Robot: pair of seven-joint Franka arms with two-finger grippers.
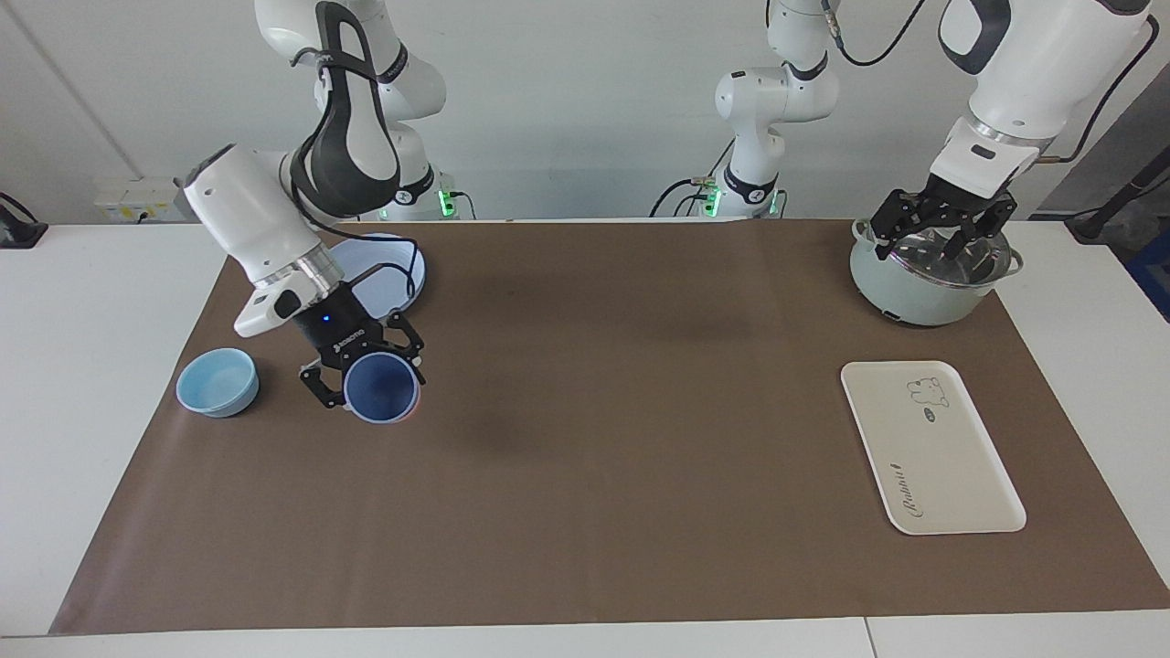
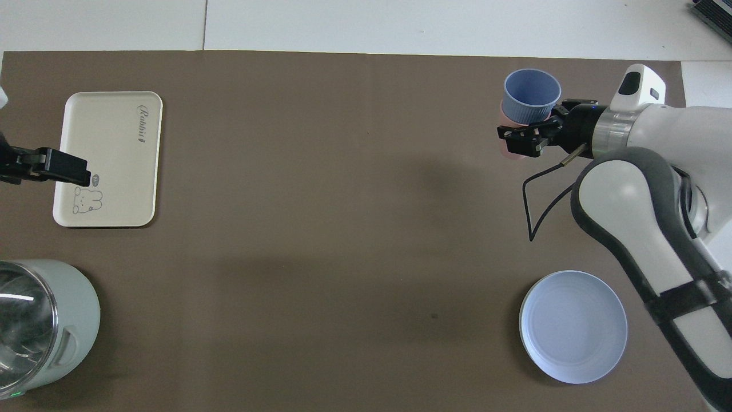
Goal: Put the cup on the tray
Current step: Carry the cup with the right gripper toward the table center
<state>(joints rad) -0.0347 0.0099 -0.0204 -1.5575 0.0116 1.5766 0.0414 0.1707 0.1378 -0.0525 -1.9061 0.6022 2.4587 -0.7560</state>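
— Between the fingers of the right end effector, up over the table: that's where the cup is. It is clamped across its body and tipped so its mouth points away from the robots.

— And the tray?

— Well apart from that end effector, at the left arm's end of the table, with nothing on it. The left end effector waits raised there with its fingers spread, holding nothing, near the pot. It hangs over the tray, not the pot.

— How will the cup carry?

— It's light, stiff plastic, I'd guess, and matte, so not too slippery. A side grip just below the rim suits it. My worry is the pink tumbler. It shows right under the cup, seemingly nested round it and riding along. It could drop off midway, or end up on the tray too.
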